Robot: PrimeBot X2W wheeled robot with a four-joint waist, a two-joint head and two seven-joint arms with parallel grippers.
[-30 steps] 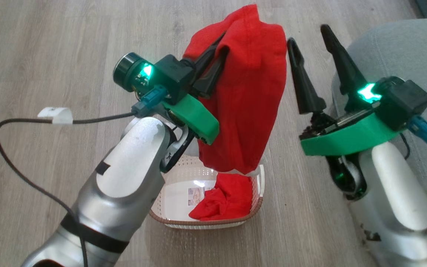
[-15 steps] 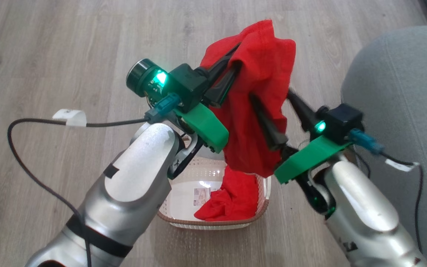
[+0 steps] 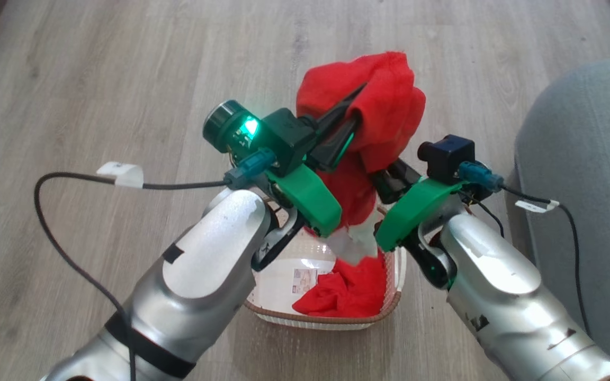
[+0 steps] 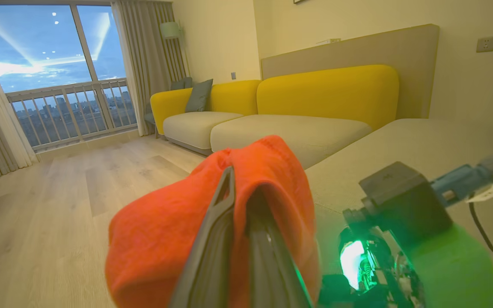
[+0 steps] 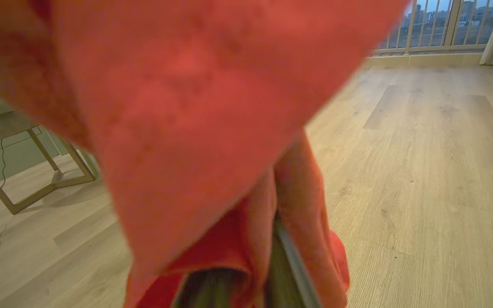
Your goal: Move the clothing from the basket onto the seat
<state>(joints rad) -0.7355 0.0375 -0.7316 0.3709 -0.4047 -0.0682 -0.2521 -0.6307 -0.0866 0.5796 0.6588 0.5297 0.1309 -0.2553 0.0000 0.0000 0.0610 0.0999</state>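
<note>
A red garment is being held up in the air above the basket by the left gripper, whose two fingers are being pressed nearly together on a fold of the cloth, as the left wrist view makes plain. The right gripper is being pushed into the hanging lower part of that garment. Its fingers are being swallowed by red fabric, and they are nearly closed. The lift-out step is judged to be in hand, with the carry across to the seat not yet begun. A sideways swing to the robot's right would be called for next, high enough for the hem to clear the rim, then a release over the cushion. A second red piece is lying in the basket and is being left for another pass. A pale patch at the garment's lower edge is hard to identify.
</note>
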